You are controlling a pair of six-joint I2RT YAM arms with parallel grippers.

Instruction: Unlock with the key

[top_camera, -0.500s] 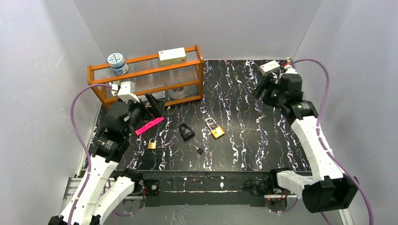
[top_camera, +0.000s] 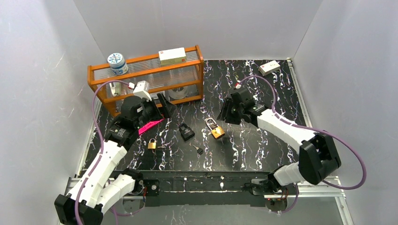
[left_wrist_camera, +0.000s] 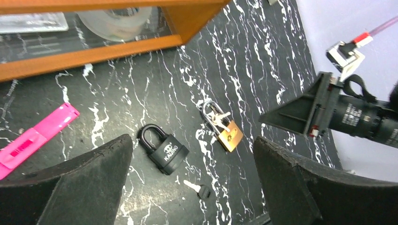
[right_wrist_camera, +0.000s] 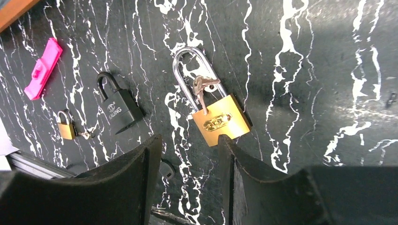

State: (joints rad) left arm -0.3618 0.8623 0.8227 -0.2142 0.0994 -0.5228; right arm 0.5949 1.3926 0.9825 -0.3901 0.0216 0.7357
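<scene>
Overhead, left fingers [left_wrist_camera: 80,183] spread wide, right fingers [right_wrist_camera: 263,187] narrower, both empty; brass padlock [right_wrist_camera: 218,119] uncrowded

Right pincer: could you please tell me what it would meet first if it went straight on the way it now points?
Most likely the large brass padlock, which lies flat just ahead of the open right pincer, its body in line with the gap; depth is hard to judge.

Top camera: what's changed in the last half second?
The right gripper swung left from the far corner to beside the big padlock, open and empty. The left gripper edged right, open. That padlock, the black padlock, key and pink tool stayed put.
</scene>
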